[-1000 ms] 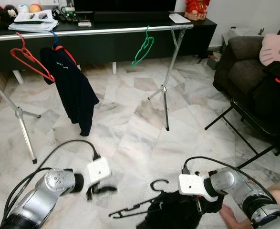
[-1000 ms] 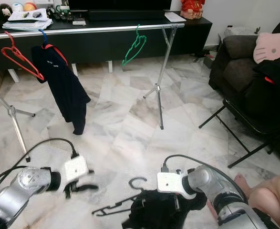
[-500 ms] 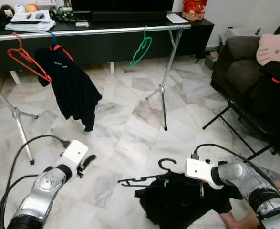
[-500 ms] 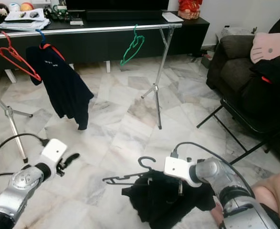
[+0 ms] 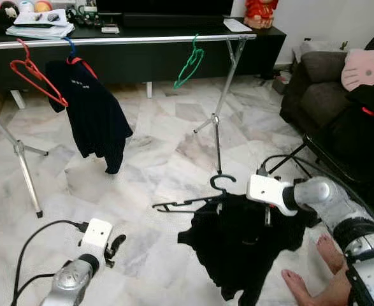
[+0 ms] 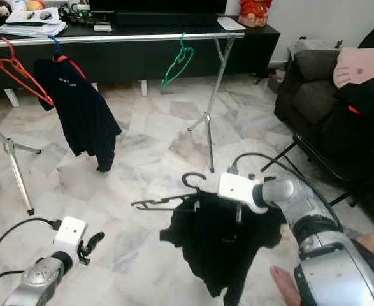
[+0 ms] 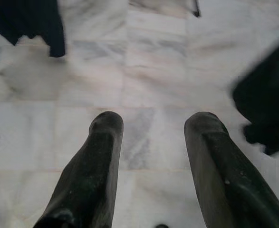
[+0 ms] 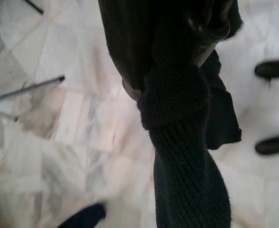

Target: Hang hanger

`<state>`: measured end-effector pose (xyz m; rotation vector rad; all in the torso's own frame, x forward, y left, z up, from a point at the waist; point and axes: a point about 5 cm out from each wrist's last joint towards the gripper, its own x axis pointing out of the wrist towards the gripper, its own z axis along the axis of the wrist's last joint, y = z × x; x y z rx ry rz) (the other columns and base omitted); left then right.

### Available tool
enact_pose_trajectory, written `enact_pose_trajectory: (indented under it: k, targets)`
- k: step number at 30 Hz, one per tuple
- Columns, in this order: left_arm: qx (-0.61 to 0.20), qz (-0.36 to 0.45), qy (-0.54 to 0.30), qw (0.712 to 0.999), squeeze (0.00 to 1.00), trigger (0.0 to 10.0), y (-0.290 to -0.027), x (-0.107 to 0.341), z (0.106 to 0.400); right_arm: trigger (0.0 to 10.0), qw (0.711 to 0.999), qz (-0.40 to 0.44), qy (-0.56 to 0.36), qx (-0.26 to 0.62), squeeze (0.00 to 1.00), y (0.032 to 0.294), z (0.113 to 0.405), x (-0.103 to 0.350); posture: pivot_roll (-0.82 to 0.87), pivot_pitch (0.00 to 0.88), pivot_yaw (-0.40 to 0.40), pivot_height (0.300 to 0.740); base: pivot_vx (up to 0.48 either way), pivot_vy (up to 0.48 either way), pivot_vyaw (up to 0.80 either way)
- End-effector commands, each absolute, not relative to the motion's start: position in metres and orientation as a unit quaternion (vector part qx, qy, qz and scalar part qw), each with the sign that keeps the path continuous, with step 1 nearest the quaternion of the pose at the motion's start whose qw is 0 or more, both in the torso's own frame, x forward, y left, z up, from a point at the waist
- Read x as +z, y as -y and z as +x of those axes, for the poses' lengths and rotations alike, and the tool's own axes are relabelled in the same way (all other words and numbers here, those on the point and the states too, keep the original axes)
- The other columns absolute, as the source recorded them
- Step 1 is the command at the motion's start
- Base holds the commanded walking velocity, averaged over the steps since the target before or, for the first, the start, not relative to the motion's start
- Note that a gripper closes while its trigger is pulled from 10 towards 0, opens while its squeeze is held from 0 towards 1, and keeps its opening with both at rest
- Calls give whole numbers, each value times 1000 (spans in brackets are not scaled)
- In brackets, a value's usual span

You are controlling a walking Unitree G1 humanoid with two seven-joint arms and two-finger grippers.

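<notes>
Nearest the robot, the left gripper (image 7: 151, 166) hangs low over the marble floor (image 5: 161, 166), its two black fingers spread with nothing between them, well apart from the work. A little further out, the right gripper (image 5: 267, 215) pinches the black garment (image 5: 244, 245) that drapes from the black hanger (image 5: 193, 201); in the right wrist view the knitted cloth bunches around its fingers, so the grip looks to be on fabric and whether it also has the hanger under it cannot be told. The hanger is held off the floor with its long axis roughly level, running out toward the robot's left from the gripper, its hook (image 5: 222, 183) turned up and away from the robot. Beyond it stands the silver clothes rail (image 5: 142, 41), running across the view, carrying a red hanger (image 5: 37, 76), a dark shirt (image 5: 94, 115) and a green hanger (image 5: 190, 64). The rail lies far ahead and well above the hook, so the right arm, already holding, is the one to raise and carry it forward
</notes>
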<state>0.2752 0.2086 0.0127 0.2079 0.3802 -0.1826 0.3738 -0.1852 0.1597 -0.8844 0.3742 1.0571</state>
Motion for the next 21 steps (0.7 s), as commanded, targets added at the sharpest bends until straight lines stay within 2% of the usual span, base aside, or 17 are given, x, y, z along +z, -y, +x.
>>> enact_pose_trajectory:
  k: [1,6,21]
  targets:
    - [-109,96,-189,971,0,10000,-200,7,272,0,764,-386,-123,503,0,174,379,181,-22,100,-122,740,0,0,0]
    - [-137,72,-166,974,0,10000,-191,10,275,0,760,-372,-96,524,0,163,379,187,-28,89,-118,740,0,0,0]
    - [-183,74,-135,971,0,10000,-180,19,286,0,744,-370,-44,554,0,141,380,202,-36,56,-110,740,0,0,0]
